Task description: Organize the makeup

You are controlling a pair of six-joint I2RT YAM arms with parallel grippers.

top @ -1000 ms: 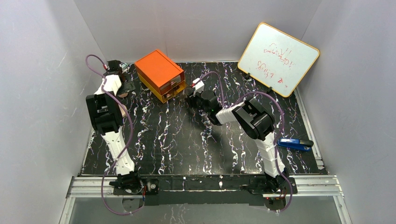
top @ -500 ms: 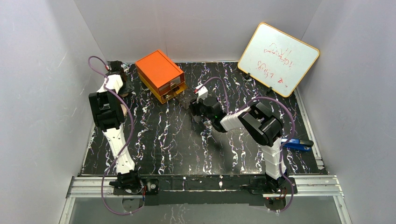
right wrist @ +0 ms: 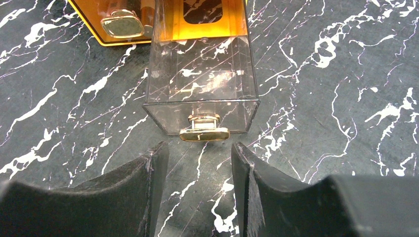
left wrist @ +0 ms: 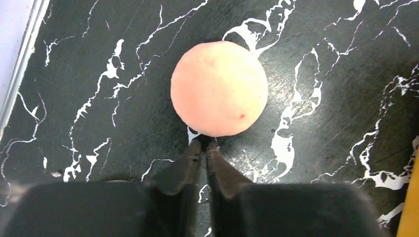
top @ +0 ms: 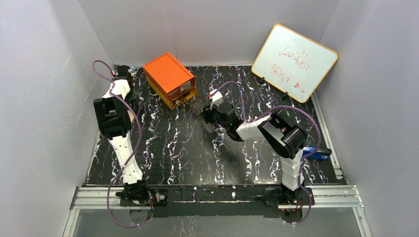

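A round peach-pink disc (left wrist: 219, 89) of the makeup lies flat on the black marble table near its back left corner. My left gripper (left wrist: 204, 144) is shut, its tips meeting at the disc's near rim; whether they nip the rim I cannot tell. In the top view the left arm (top: 114, 116) hides the disc. A clear drawer (right wrist: 201, 84) with a gold handle (right wrist: 204, 133) stands pulled out of the orange organizer (top: 168, 74). My right gripper (right wrist: 200, 153) is open just in front of that handle and holds nothing.
A second drawer with a gold handle (right wrist: 122, 24) sits shut in the organizer, left of the pulled-out one. A whiteboard (top: 294, 61) leans at the back right. A blue stapler-like object (top: 316, 150) lies by the right edge. White walls enclose the table on three sides.
My left gripper has gone from wide open to shut, low in the back left corner. My right gripper has drawn back from the organizer toward the table's middle, the clear drawer slid out.
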